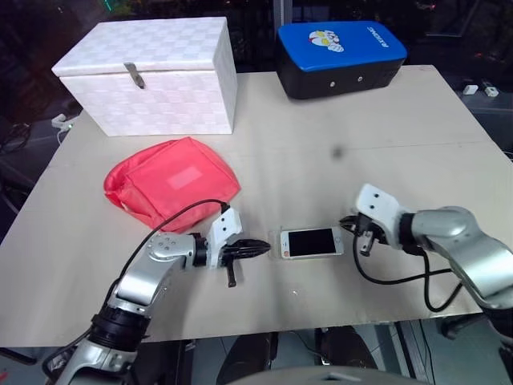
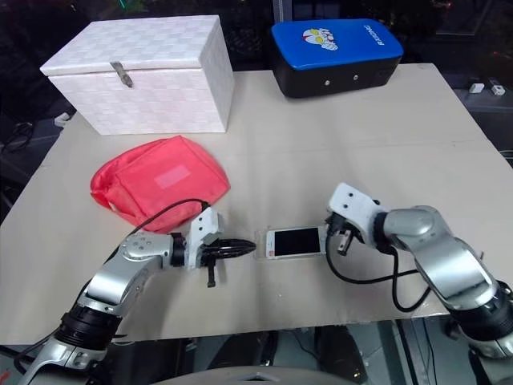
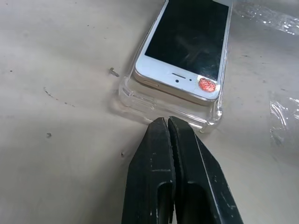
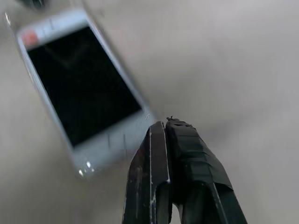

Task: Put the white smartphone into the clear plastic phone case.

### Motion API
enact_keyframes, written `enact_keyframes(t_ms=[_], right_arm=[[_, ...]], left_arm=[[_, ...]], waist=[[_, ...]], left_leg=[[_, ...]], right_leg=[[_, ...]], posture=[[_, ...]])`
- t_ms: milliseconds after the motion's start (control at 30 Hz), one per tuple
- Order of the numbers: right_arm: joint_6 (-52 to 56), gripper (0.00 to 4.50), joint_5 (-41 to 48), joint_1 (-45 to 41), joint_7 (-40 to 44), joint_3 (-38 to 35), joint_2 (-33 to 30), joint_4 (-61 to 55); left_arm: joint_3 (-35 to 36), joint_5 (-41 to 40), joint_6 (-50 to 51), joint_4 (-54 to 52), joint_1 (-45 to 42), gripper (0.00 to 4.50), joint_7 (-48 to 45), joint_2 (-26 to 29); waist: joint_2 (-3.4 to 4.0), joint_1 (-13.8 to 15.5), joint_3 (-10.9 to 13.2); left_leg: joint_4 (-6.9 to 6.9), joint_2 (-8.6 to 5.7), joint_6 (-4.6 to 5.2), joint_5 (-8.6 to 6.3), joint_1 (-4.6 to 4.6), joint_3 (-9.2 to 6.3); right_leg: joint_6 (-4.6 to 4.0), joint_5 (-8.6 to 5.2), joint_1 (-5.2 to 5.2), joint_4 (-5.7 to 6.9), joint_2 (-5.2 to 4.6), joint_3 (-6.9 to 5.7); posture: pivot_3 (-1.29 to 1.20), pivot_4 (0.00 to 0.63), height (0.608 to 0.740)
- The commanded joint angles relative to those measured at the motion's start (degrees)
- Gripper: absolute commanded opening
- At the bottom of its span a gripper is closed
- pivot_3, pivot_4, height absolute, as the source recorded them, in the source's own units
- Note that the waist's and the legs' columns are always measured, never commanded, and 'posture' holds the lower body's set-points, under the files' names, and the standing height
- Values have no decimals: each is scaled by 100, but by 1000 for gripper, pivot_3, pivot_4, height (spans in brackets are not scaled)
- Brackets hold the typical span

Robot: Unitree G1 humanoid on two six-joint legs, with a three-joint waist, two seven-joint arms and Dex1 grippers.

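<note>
The white smartphone (image 1: 311, 242) lies flat near the table's front edge, between my two grippers. It rests in the clear plastic phone case (image 3: 140, 100), and its home-button end (image 3: 207, 85) sits slightly above the case's rim. My left gripper (image 1: 260, 249) is shut and empty, its tip just short of the case's left end. The left wrist view shows the closed fingers (image 3: 159, 158) pointing at that end. My right gripper (image 1: 349, 224) is shut and empty, hovering just off the phone's (image 4: 79, 88) right end.
A red pouch (image 1: 172, 183) lies behind my left arm. A white woven box (image 1: 152, 76) stands at the back left and a blue-topped black case (image 1: 341, 58) at the back middle. Crinkled clear wrap (image 3: 284, 119) lies beside the phone. The table edge (image 1: 280, 330) is close in front.
</note>
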Motion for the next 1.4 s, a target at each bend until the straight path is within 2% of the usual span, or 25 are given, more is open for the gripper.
enact_keyframes(t_ms=[33, 233, 600, 833, 1133, 1400], right_arm=[[-25, 0, -48, 266, -209, -42, -159, -369], [-84, 0, -89, 219, -379, 214, -119, -301], [-100, 0, -147, 9, -393, 802, -149, -363], [-208, 0, -293, -279, -368, 1211, -96, -312], [-630, 0, -645, -1005, 299, 2202, -185, 17], [-931, 0, -775, -1381, 811, 2537, 36, 168]], left_arm=[[215, -58, 32, -183, 15, 60, -86, 255], [206, 40, -144, -35, 46, 60, -244, 508], [-372, 313, 11, -186, -304, 60, -49, 91], [-487, 459, -107, 38, -339, 60, -28, -75], [-460, 503, -154, 91, -290, 60, -24, -123], [-429, 456, 41, -108, -255, 60, 21, -159]], waist=[[-3, -5, 2], [-2, 8, 4], [-6, 50, 6], [-6, 43, 6], [-5, 24, 6], [-6, 13, 5]], left_leg=[[0, 1, 0, 0, 0, 0], [0, 2, 0, 0, 3, 5], [2, 1, 0, 0, 1, 4], [3, 1, 0, 0, 2, 3], [3, 1, 0, 0, 12, 2], [3, 1, -1, 0, 21, -2]], right_leg=[[0, 0, 0, 0, 0, -1], [0, 0, 1, 1, 1, 4], [1, 0, 3, -1, -1, 0], [1, 0, 3, 0, 0, 0], [1, 0, 13, 0, 0, -3], [1, 0, 23, 1, 0, -7]], posture=[[0, 150, 740], [0, 150, 740], [0, 150, 740], [0, 150, 740], [0, 150, 740], [0, 150, 740]])
